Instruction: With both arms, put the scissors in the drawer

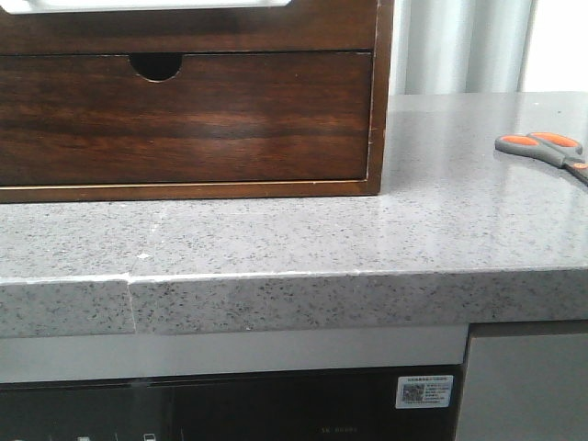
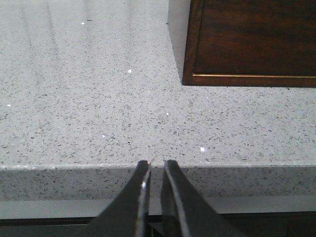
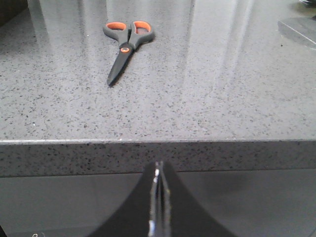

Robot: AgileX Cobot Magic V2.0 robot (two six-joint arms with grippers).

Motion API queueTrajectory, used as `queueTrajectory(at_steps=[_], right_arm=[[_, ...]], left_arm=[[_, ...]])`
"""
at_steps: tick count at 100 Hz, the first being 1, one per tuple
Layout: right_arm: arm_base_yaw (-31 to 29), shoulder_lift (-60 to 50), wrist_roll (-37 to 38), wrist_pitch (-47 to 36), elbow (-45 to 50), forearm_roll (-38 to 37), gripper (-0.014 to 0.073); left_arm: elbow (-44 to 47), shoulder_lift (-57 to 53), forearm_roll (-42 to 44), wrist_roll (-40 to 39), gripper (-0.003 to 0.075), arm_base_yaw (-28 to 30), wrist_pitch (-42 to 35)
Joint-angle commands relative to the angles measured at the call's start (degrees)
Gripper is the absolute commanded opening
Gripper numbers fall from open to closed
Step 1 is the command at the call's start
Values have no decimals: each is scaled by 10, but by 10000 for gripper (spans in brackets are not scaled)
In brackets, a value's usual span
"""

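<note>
The scissors [image 1: 542, 147], with grey handles and orange loop inserts, lie flat on the speckled grey counter at the far right. They also show in the right wrist view [image 3: 127, 42], blades pointing toward the counter's front edge. The plain-fronted dark brown drawer [image 1: 184, 32], with white along its top, is the upper one in the wooden cabinet at the back left, and it is closed. My left gripper [image 2: 154, 163] is empty, its fingers a narrow gap apart, at the counter's front edge. My right gripper [image 3: 159, 164] is shut and empty, below the counter's edge. Neither arm shows in the front view.
Below the plain drawer is a second closed drawer with a half-round finger notch [image 1: 156, 64]. The cabinet's lower corner [image 2: 190, 79] stands ahead of my left gripper. The counter [image 1: 294, 239] has a thick front edge, with a dark appliance front [image 1: 230, 409] beneath it.
</note>
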Motion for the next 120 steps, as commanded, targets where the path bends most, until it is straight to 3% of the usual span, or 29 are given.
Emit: queueTrajectory(at_steps=[1, 58, 120], right_arm=[[-4, -12, 0, -14, 7, 2, -106], [-4, -12, 0, -14, 7, 2, -106], [-4, -12, 0, -92, 7, 14, -106]], left_arm=[[9, -19, -5, 0, 4, -3, -32], [9, -19, -4, 0, 4, -3, -63], [9, -19, 8, 0, 4, -3, -103]])
